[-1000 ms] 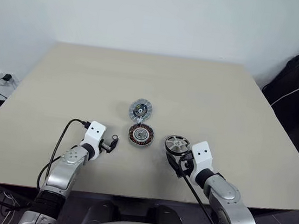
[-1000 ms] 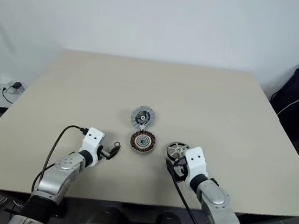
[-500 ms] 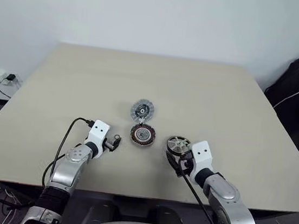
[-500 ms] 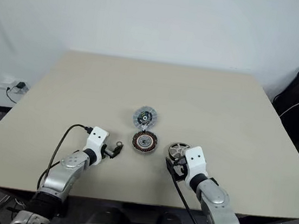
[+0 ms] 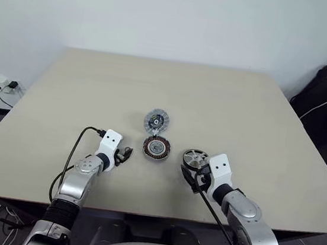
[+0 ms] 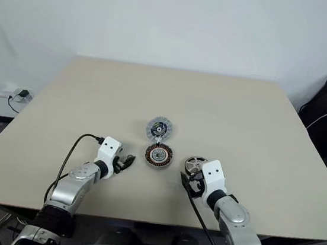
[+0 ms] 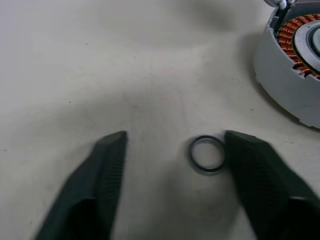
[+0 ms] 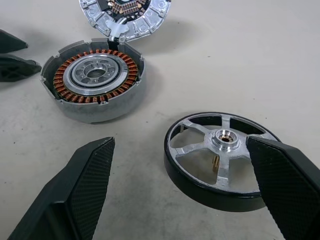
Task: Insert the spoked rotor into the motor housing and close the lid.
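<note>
Lying between the spread right fingers, untouched: spoked rotor; left fingers parted.

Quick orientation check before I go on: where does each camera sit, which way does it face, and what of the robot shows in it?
Left and right eye views: on the head, looking forward and down over the table; both arms show, with left gripper and right gripper.
Left wrist view: looks along its gripper's fingers at a small ring on the table.
Right wrist view: looks along its gripper's open fingers at the spoked rotor.
Shared: the motor housing appears in all views; the lid in the head and right wrist views.
</note>
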Robot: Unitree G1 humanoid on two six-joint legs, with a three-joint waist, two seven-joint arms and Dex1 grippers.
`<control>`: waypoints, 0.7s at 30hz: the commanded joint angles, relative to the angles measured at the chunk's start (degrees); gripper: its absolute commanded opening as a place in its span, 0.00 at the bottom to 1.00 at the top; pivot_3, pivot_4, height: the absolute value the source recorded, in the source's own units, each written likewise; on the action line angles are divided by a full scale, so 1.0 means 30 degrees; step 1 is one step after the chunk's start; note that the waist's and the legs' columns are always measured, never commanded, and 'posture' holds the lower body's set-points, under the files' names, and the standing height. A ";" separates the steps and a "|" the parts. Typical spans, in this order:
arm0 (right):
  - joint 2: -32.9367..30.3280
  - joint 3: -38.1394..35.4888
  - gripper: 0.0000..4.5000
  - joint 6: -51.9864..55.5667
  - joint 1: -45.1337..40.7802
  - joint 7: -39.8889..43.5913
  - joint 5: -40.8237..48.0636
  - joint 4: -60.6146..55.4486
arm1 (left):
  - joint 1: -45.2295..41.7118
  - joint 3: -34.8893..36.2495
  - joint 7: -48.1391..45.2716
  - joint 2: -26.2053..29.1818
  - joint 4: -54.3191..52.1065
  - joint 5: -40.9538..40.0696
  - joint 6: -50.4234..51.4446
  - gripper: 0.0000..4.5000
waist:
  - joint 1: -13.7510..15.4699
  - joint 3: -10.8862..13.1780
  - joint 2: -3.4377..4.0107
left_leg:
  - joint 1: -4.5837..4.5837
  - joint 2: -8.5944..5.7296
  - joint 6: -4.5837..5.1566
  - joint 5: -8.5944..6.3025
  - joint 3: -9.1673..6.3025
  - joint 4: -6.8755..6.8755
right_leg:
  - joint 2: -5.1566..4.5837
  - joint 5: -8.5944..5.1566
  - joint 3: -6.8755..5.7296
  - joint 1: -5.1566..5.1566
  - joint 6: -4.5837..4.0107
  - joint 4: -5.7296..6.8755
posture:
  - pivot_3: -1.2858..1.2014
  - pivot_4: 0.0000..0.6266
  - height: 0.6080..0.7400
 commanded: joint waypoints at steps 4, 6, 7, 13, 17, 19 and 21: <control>0.0108 -0.0093 1.00 -0.0411 -0.0185 -0.0077 0.0040 -0.0418 | 0.0859 -0.0376 -0.0673 0.0676 -0.1220 0.0087 0.0908 0.21 | -0.0115 -0.0025 -0.0005 | 0.0000 0.0002 0.0000 0.0000 0.0000 -0.0005 | 0.0003 -0.0002 -0.0001 -0.0004 -0.0004 0.0000 | 0.52 0.00 1.00; 0.0107 -0.0078 1.00 -0.0401 -0.0192 -0.0070 0.0041 -0.0418 | 0.1115 -0.0388 -0.0892 0.0859 -0.1876 -0.0020 0.1206 0.15 | -0.0218 -0.0040 -0.0013 | 0.0000 0.0002 0.0004 -0.0003 0.0000 -0.0013 | 0.0003 -0.0005 0.0001 -0.0007 -0.0009 0.0000 | 0.52 0.00 1.00; 0.0107 -0.0075 1.00 -0.0396 -0.0192 -0.0069 0.0044 -0.0422 | 0.1201 -0.0390 -0.0970 0.0918 -0.2137 -0.0066 0.1321 0.15 | -0.0246 -0.0041 -0.0014 | 0.0000 0.0002 0.0005 -0.0004 0.0001 -0.0015 | 0.0003 -0.0008 0.0000 -0.0008 -0.0013 0.0000 | 0.52 0.00 1.00; 0.0079 0.0016 1.00 -0.0346 -0.0402 0.0010 0.0024 -0.0309 | 0.0960 -0.0501 -0.2274 0.0670 -0.5494 -0.1628 0.2727 0.15 | -0.0218 -0.0012 -0.0052 | -0.0006 0.0001 0.0005 -0.0005 0.0001 -0.0021 | 0.0001 -0.0010 -0.0001 -0.0016 -0.0016 -0.0003 | 0.52 0.00 1.00; 0.0071 0.0101 1.00 -0.0347 -0.0553 0.0065 0.0007 -0.0209 | -0.0075 -0.1170 -0.2767 0.0192 -0.6321 -0.2074 0.3087 0.15 | -0.0221 -0.0009 -0.0057 | -0.0011 -0.0001 0.0003 -0.0004 0.0001 -0.0013 | -0.0001 -0.0008 0.0004 -0.0012 -0.0013 -0.0004 | 0.52 0.00 1.00; 0.0062 0.0123 1.00 -0.0351 -0.0590 0.0075 0.0009 -0.0191 | -0.0508 -0.1539 -0.2870 0.0015 -0.6340 -0.2104 0.3101 0.15 | -0.0235 -0.0010 -0.0057 | -0.0011 -0.0003 0.0003 -0.0003 0.0003 -0.0012 | -0.0001 -0.0007 0.0007 -0.0011 -0.0011 -0.0003 | 0.52 0.00 1.00; 0.0068 0.0120 1.00 -0.0366 -0.0611 0.0061 0.0007 -0.0178 | -0.1070 -0.1966 -0.2977 -0.0272 -0.5980 -0.2115 0.3029 0.15 | -0.0262 -0.0011 -0.0054 | -0.0011 -0.0003 0.0004 -0.0004 0.0003 -0.0016 | 0.0006 -0.0007 0.0005 -0.0011 -0.0012 -0.0004 | 0.52 0.00 1.00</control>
